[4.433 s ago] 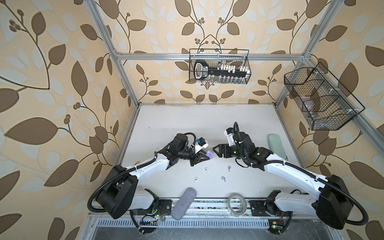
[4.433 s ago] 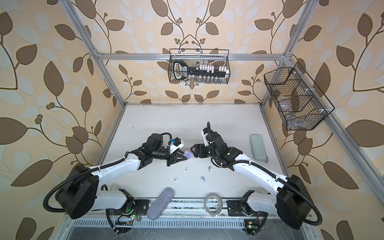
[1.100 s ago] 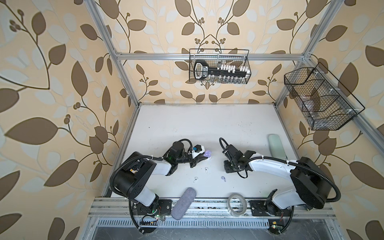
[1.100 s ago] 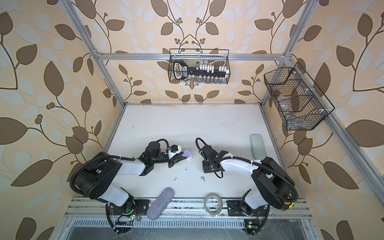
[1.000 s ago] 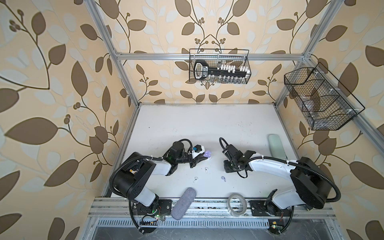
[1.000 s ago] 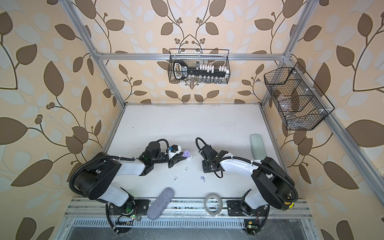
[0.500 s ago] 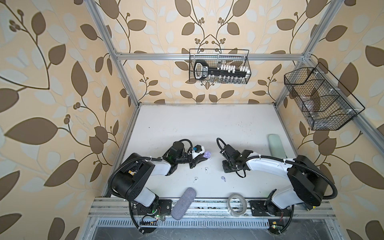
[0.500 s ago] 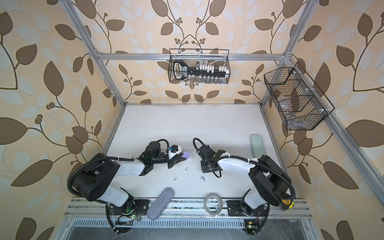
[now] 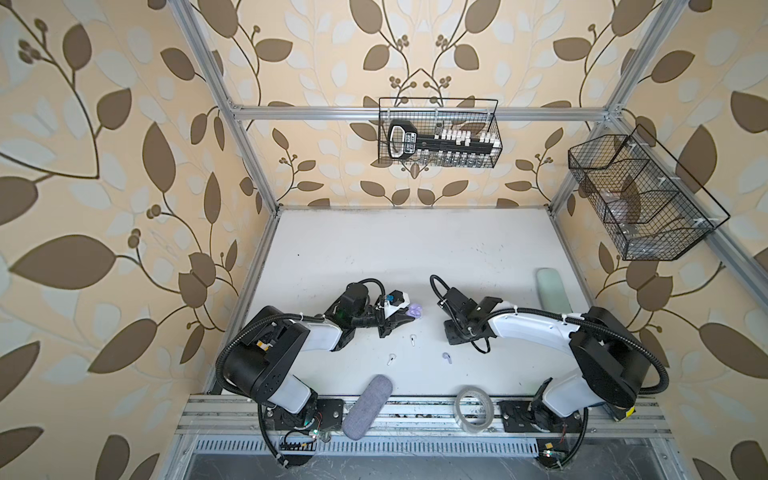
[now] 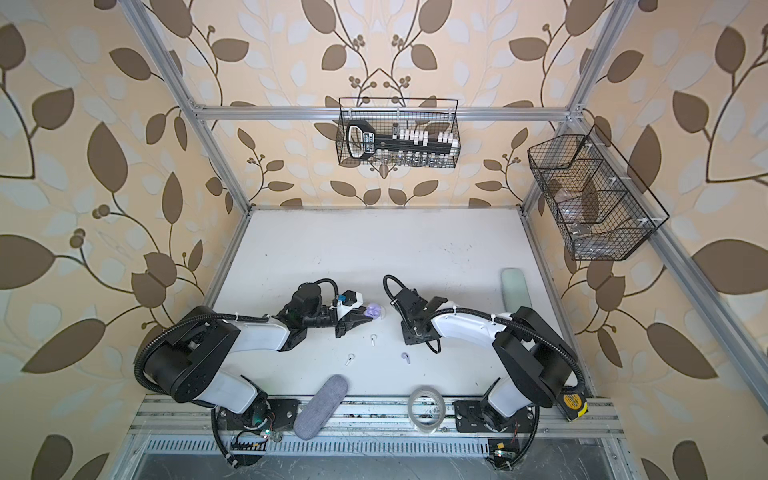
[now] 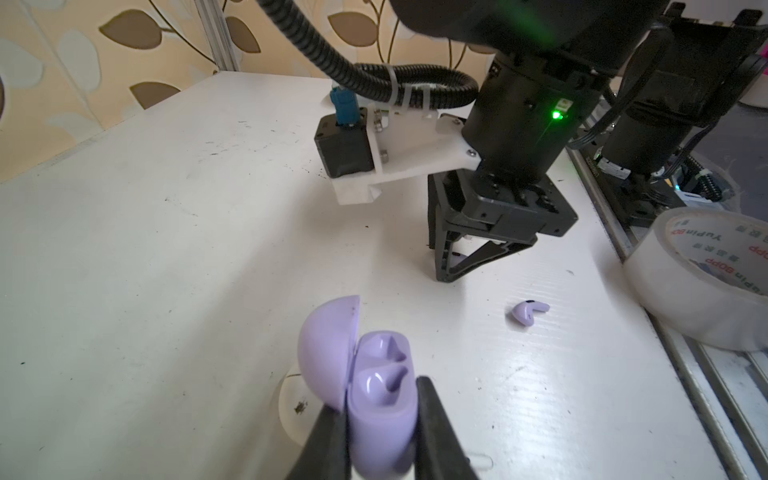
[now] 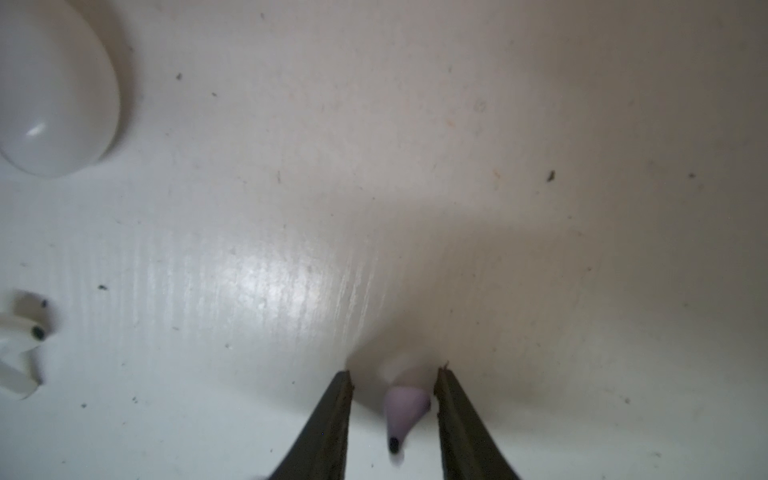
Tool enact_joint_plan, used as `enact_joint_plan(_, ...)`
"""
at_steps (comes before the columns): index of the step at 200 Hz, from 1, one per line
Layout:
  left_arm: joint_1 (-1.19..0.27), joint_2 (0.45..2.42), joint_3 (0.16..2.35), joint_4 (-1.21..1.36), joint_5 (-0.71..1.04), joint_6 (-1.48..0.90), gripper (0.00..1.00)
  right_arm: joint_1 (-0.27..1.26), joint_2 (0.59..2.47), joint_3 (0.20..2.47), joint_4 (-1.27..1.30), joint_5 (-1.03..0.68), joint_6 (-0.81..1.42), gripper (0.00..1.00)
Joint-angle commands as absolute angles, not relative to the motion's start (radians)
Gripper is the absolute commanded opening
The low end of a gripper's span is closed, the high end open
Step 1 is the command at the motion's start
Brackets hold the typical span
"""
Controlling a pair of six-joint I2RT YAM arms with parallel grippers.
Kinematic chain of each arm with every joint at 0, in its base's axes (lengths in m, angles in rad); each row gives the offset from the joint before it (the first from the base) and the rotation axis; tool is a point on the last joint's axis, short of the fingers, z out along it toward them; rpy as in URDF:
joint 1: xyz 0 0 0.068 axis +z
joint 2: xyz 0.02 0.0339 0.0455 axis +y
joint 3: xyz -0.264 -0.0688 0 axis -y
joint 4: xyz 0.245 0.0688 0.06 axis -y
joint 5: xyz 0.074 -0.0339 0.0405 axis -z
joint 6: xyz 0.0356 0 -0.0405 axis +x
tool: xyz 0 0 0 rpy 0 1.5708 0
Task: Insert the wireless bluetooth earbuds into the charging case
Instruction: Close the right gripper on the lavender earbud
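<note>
One lilac earbud [image 12: 405, 409] lies on the tabletop [image 12: 374, 166] between the fingers of the right end effector [image 12: 395, 374], which stand narrowly apart, with a gap on each side of it. The left end effector [image 11: 378, 419] is clamped on the open lilac charging case [image 11: 365, 374], apart from the right end effector.

A tape roll [image 9: 473, 409] and a grey pouch [image 9: 368, 405] lie at the desk's [image 9: 415, 249] near edge, a pale green case [image 9: 549, 291] at right.

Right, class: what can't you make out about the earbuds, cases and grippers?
Right gripper tips and tiny lilac plastic earbud between them: hidden under its wrist in both top views.
Round white plastic case: cropped by right wrist view's edge; open or shut unclear.
White stemmed earbud: blurred, cropped there too.
</note>
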State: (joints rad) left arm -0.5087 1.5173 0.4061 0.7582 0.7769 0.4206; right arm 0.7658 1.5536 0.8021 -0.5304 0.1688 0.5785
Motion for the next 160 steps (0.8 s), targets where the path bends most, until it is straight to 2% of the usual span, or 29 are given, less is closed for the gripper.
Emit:
enact_joint_plan(1,-0.502,1.484,0.433,0.762,0.804,0.442,0.00,0.772,1.577,0.835,-0.577,0.204,0.571,0.35)
enact_joint_plan(47,-0.502,1.484,0.433,0.762,0.807,0.441,0.00,0.775,1.578,0.828,-0.583,0.204,0.574,0.35)
enact_joint_plan(92,-0.504,1.485,0.436,0.759,0.813,0.438,0.00,0.788,1.581,0.830,-0.584,0.200,0.580,0.28)
enact_joint_plan(160,-0.505,1.473,0.433,0.750,0.818,0.443,0.00,0.787,1.592,0.827,-0.581,0.201,0.575,0.25)
